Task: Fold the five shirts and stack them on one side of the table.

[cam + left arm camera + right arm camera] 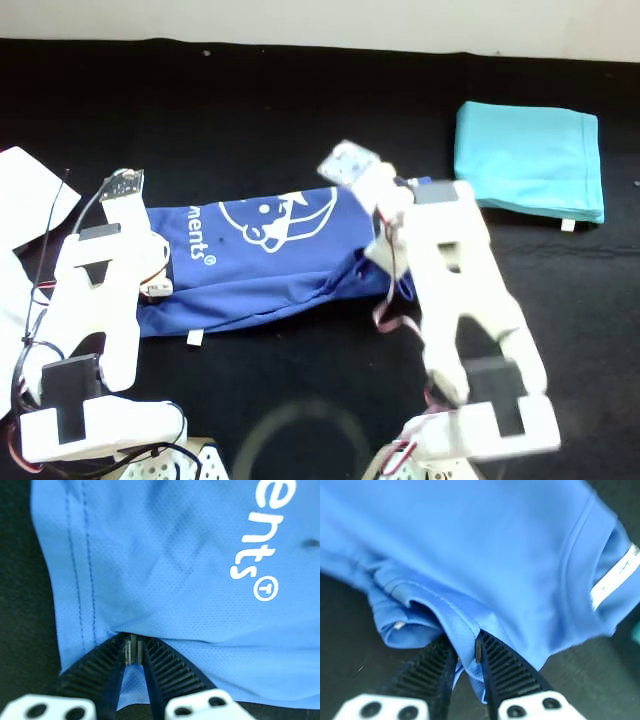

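A blue shirt [260,255] with a white print lies half folded across the middle of the black table. My left gripper [158,280] sits at the shirt's left end, shut on its hemmed edge [131,647], with the black ribbed fingers [167,667] pinching a fold of fabric. My right gripper [385,250] is at the shirt's right end, shut on a bunched fold of cloth [465,655] near the collar [615,575]. A folded turquoise shirt [528,160] rests at the back right.
White cloth [25,195] lies at the table's left edge, beside the left arm. The black tabletop [250,100] stretches open behind the blue shirt. Both arm bases stand at the front edge.
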Action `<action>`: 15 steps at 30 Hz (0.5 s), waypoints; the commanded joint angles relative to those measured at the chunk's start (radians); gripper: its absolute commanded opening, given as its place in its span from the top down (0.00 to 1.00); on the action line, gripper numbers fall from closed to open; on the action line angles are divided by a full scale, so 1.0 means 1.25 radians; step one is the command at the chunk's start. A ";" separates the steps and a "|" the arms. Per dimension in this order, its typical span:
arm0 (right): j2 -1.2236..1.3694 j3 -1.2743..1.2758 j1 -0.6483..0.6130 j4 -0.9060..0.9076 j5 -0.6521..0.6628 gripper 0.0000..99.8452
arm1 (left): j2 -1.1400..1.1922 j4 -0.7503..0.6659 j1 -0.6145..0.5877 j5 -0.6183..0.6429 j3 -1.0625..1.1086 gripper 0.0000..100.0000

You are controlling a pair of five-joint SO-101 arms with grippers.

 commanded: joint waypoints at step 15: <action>0.509 -0.710 0.104 0.111 -0.248 0.76 | 0.007 -0.027 -0.018 0.005 -0.001 0.99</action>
